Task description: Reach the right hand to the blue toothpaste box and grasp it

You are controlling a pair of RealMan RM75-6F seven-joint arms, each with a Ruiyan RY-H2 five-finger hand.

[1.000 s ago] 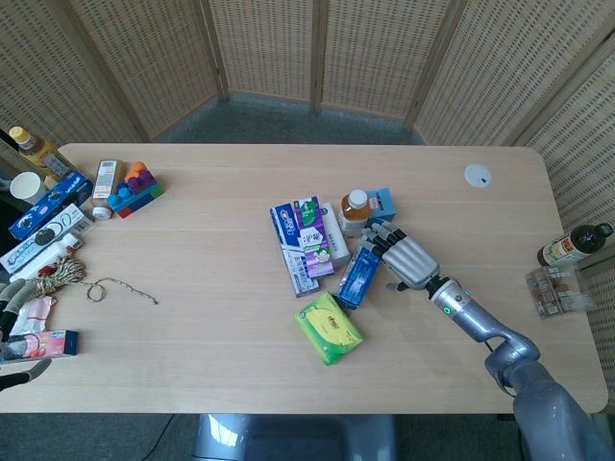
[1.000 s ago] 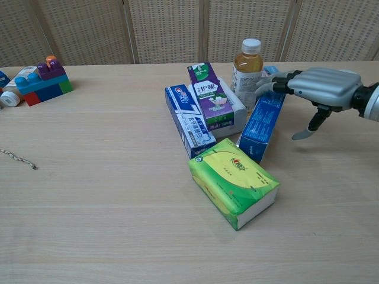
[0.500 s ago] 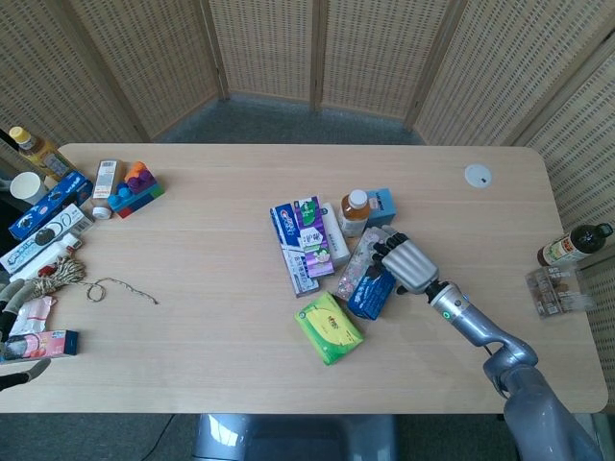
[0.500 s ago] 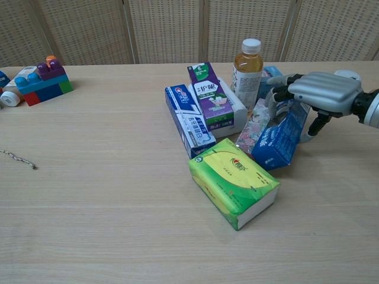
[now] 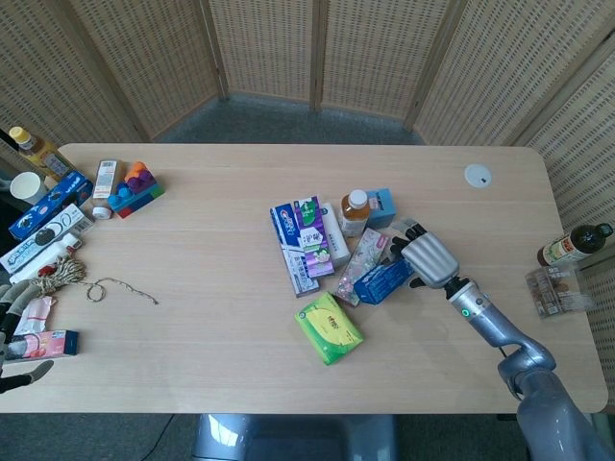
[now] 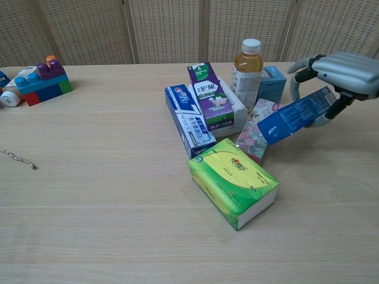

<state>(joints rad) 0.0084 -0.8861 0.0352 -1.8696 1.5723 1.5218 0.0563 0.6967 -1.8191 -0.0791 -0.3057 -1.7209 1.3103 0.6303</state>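
Observation:
My right hand grips the blue toothpaste box by its right end. The box hangs tilted just above the table, its low end over a pink floral pack. In the chest view the right hand is at the right edge, fingers curled over the box's top. At the left edge of the head view, only part of my left hand shows, its fingers spread wide open.
Left of the held box stand a drink bottle, a purple box and a blue-white toothpaste box. A green tissue pack lies in front. A small light-blue box is behind. Toy blocks sit far left.
The right hand closed on the blue box, lifted it off the floral pack and swung it to the right, turning it from lengthwise to nearly crosswise.

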